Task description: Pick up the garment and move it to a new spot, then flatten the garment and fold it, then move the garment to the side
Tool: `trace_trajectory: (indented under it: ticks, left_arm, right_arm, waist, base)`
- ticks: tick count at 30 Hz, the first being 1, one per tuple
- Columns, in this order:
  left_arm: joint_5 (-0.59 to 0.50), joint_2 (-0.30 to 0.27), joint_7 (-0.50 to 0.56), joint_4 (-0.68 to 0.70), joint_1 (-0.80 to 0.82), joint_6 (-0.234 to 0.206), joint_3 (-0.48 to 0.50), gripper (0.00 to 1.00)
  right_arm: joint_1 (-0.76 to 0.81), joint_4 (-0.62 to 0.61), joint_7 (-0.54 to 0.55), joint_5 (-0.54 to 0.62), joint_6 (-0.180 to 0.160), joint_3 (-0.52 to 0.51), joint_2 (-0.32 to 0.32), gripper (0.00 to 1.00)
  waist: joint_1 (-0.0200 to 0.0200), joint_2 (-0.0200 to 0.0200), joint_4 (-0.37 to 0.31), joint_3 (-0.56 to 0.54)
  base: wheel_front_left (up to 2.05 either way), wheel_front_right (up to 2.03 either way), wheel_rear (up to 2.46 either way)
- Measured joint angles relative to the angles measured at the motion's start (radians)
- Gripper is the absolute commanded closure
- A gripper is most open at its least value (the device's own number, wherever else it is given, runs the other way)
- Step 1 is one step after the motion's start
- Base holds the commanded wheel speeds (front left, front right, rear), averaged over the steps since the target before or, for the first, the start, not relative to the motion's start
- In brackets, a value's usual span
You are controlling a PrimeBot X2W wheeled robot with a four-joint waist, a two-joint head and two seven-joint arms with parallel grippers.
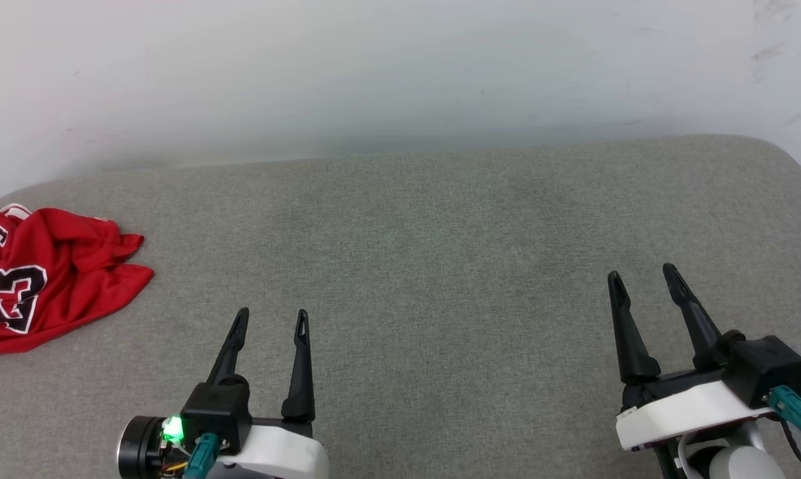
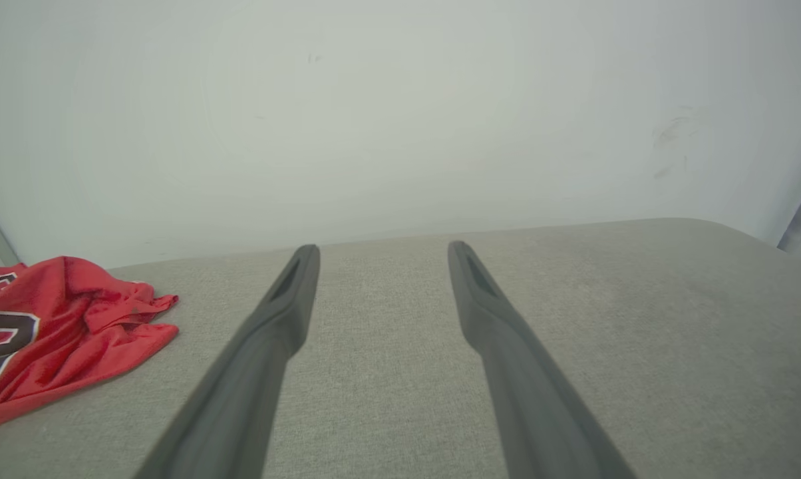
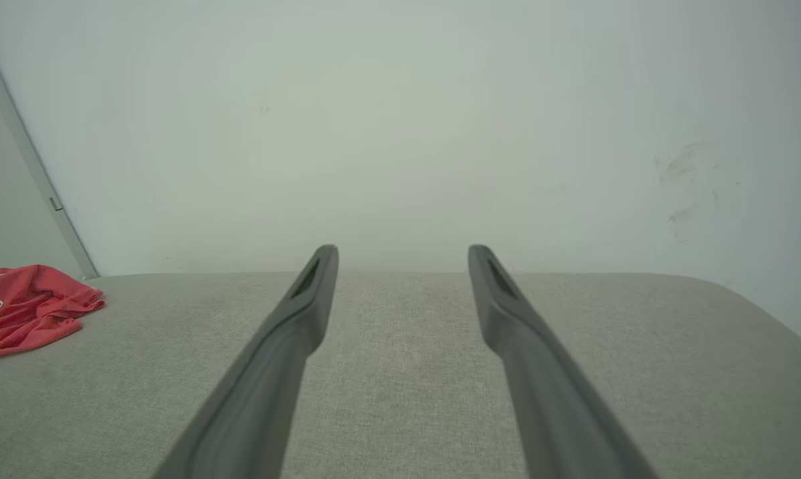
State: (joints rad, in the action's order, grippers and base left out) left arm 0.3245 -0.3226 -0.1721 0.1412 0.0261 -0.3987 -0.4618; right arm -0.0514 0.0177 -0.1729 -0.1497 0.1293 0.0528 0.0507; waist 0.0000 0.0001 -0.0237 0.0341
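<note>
Head view has the two claws closest, low in the picture. The left claw [image 1: 272, 314] is spread apart with nothing in it, and the right claw [image 1: 642, 273] is spread and empty too. Both are over a big grey cloth-covered table top. Farther back, off to the left side, lies the garment [image 1: 54, 273]. It is a red shirt bunched up in a heap, with black and white number marks on top, and it runs off the left edge of the picture. It looks soft, thin and light, so I think it will flop and sag when lifted, and the smooth cloth may slip. A good place to pinch looks like the red corner that sticks out toward the middle, where the cloth is raised in a fold. The shirt sits to the left of the left claw and a bit farther away, not touching it. It is well apart from the right claw. Behind it all is a pale wall [image 1: 374, 66].
</note>
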Motion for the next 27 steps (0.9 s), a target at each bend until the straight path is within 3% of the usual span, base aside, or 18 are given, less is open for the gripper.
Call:
trace_trajectory:
  ticks: [4, 7, 12, 13, 19, 23, 27]
  left_arm:
    - [0.021, -0.005, -0.009, 0.024, 0.000, -0.041, -0.013, 0.00]
    - [0.055, 0.010, -0.016, 0.037, -0.009, -0.017, 0.014, 0.00]
    - [0.086, 0.070, -0.026, 0.045, -0.060, 0.098, 0.116, 0.00]
    - [0.078, 0.114, -0.034, 0.041, -0.090, 0.191, 0.186, 0.00]
    - [0.013, 0.205, -0.046, 0.007, -0.132, 0.351, 0.313, 0.00]
    - [-0.047, 0.235, -0.053, -0.049, -0.149, 0.420, 0.358, 0.00]
    - [-0.092, 0.254, -0.061, -0.075, -0.151, 0.461, 0.389, 0.00]
  right_arm:
    - [0.000, -0.012, -0.009, 0.010, 0.001, 0.004, 0.000, 0.00]
    - [0.000, -0.014, -0.014, 0.000, 0.001, -0.001, 0.000, 0.00]
    - [0.011, 0.012, -0.027, -0.073, 0.001, -0.014, 0.000, 0.00]
    - [0.016, 0.038, -0.033, -0.096, 0.002, -0.016, 0.000, 0.00]
    - [0.015, 0.095, -0.044, -0.109, 0.002, -0.014, 0.000, 0.00]
    - [0.015, 0.152, -0.054, -0.116, 0.001, -0.022, 0.000, 0.00]
    - [0.011, 0.174, -0.062, -0.091, 0.001, -0.019, 0.000, 0.00]
  waist:
    - [0.0000, -0.0001, 0.000, 0.001]
    - [0.0000, -0.0001, 0.001, 0.003]
    - [0.0000, 0.0000, 0.001, 0.004]
    - [0.0000, 0.0000, 0.001, 0.004]
    - [0.0000, 0.0000, -0.003, 0.008]
    - [0.0000, 0.0000, -0.006, 0.007]
    - [0.0000, 0.0000, -0.007, 0.005]
  base:
    - [0.00, 0.00, 0.00]
    - [0.00, 0.00, 0.00]
    - [0.00, 0.00, 0.00]
    - [0.00, 0.00, 0.00]
    - [0.00, 0.00, 0.00]
    - [0.00, 0.00, 0.00]
    - [0.00, 0.00, 0.00]
